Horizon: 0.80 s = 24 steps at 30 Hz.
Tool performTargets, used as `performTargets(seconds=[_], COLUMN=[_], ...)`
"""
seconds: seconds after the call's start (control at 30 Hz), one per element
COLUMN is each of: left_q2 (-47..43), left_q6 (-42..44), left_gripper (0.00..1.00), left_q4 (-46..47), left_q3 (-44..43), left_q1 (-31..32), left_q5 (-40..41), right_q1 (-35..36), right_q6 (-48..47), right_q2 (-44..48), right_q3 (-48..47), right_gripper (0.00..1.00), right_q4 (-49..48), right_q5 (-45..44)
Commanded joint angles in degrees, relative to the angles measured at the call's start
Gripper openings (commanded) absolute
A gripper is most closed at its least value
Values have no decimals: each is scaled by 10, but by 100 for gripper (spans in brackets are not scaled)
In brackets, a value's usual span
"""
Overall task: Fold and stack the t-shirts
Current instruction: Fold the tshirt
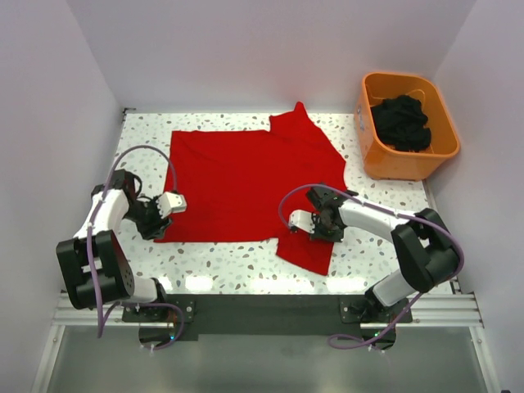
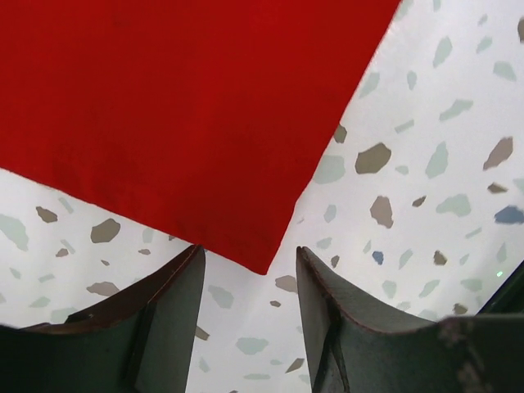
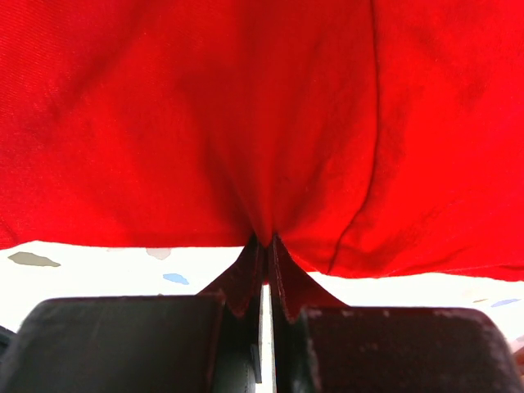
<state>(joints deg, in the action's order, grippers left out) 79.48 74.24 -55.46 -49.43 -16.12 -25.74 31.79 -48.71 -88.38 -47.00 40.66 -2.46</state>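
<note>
**A:** Where is the t-shirt point(image 1: 237, 180) lying?

**B:** Spread flat across the middle of the bench point(image 1: 246, 262) in the overhead view, with one flap trailing to the lower right of centre.

**A:** Why is the right pincer point(image 3: 264, 246) down on it?

**B:** Its jaws are together, clamped on a pinch of red cloth at the near hem. The folds pucker into the tips at the lower middle of its wrist view. I'd say it is securing that side for a fold.

**A:** And the left pincer point(image 2: 249, 250)?

**B:** Apart, gripping nothing. The shirt's corner lies just ahead of the gap, low in its view. It is probably lined up to take that corner so both sides lift together.

**A:** The orange tub point(image 1: 385, 164)?

**B:** Upper right, well apart from the shirt, with dark cloth point(image 1: 401, 123) inside.
</note>
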Motion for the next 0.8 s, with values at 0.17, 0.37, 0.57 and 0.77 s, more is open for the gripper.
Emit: performTargets(seconds=[0.17, 0.37, 0.57, 0.77], left_q2=[7, 16, 16, 26], left_q6=[154, 173, 176, 169], left_gripper=[50, 50, 50, 49], left_q4=[-18, -9, 23, 82], left_q3=[2, 23, 67, 107], left_q1=[-6, -5, -5, -6], left_q5=[24, 38, 43, 54], right_q1=[-17, -32, -35, -36], right_q6=[-3, -8, -7, -9], right_q2=[-13, -15, -19, -21], right_q3=[2, -9, -18, -26], right_gripper=[0, 0, 0, 0], right_q4=[6, 20, 28, 37], right_q5=[20, 24, 24, 24])
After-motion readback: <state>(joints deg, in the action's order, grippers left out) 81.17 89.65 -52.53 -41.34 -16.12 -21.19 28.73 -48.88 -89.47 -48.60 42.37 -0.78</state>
